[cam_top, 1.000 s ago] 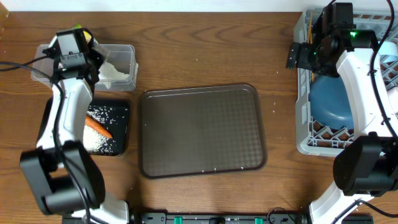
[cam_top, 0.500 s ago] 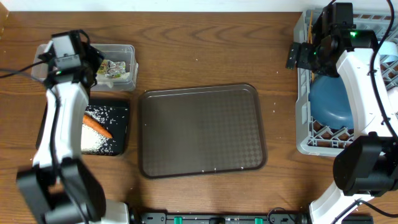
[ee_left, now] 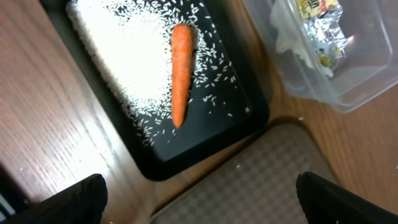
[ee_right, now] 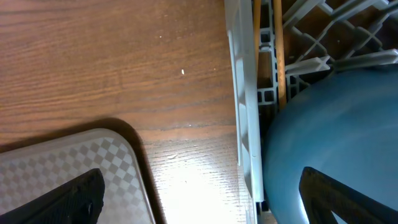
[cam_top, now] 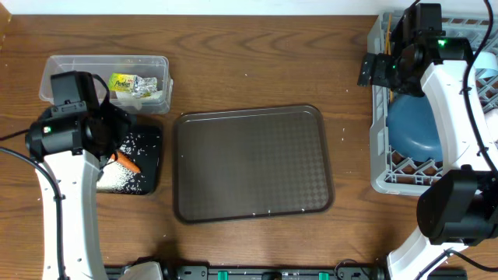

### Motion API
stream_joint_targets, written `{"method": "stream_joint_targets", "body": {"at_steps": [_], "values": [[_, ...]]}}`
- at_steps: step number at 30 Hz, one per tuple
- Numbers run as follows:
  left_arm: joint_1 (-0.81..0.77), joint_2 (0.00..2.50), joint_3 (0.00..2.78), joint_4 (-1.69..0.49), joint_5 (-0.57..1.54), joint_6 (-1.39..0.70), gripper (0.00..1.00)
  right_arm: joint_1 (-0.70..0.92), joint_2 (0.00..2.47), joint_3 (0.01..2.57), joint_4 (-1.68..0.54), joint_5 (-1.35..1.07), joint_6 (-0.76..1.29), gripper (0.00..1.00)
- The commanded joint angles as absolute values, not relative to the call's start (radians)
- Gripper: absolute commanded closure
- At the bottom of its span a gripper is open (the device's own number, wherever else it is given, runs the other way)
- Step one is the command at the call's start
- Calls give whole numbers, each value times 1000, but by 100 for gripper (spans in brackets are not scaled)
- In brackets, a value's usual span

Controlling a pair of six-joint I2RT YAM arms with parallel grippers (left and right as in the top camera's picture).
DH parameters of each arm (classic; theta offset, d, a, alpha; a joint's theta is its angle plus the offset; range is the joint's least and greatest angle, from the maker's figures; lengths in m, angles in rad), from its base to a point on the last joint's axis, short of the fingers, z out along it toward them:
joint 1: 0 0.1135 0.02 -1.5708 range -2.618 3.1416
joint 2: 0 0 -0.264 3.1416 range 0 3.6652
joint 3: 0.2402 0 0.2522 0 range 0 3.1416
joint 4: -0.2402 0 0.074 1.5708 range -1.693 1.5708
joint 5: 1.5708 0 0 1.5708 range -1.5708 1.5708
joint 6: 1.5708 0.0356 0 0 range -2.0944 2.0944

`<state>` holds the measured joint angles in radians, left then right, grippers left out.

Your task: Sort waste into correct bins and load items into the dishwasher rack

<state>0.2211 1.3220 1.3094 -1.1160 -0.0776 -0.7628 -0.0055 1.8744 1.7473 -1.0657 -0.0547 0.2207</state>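
Note:
The crumpled silvery wrapper [cam_top: 132, 84] [ee_left: 317, 28] with a yellow-green label lies in the clear tub [cam_top: 159, 70] [ee_left: 348, 87]. An orange carrot [cam_top: 126, 162] [ee_left: 180, 71] rests among white rice grains [cam_top: 117, 177] [ee_left: 134, 56] in the black tray [cam_top: 152, 159] [ee_left: 186, 155]. My left gripper [cam_top: 107, 131] [ee_left: 199, 199] hangs open and empty above that tray. The grey dishwasher rack [cam_top: 379, 148] [ee_right: 245, 118] holds the large dark-blue bowl [cam_top: 412, 128] [ee_right: 336, 149] and the wooden chopsticks [cam_top: 387, 31] [ee_right: 278, 50]. My right gripper [cam_top: 381, 70] [ee_right: 199, 199] is open at the rack's left wall, holding nothing.
A large dark brown serving tray [cam_top: 253, 163] [ee_left: 273, 180] [ee_right: 62, 168] lies in the middle of the table, between the bins and the rack. Something light blue [cam_top: 489, 66] shows at the rack's right edge, mostly hidden by the right arm.
The left gripper opened and let the wrapper go into the clear tub. It then drew back from the tub to above the black tray. The right arm has not moved.

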Motion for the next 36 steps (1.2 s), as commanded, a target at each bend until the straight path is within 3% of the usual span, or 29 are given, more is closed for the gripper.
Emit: {"method": "stream_joint_targets", "body": {"at_steps": [1, 36], "values": [[225, 1320, 1311, -1121, -78, -765, 1, -6, 1851, 1759, -1067, -53, 231, 1], [225, 1234, 1310, -1121, -78, -765, 2, -5, 1851, 1759, -1067, -53, 231, 1]]}}
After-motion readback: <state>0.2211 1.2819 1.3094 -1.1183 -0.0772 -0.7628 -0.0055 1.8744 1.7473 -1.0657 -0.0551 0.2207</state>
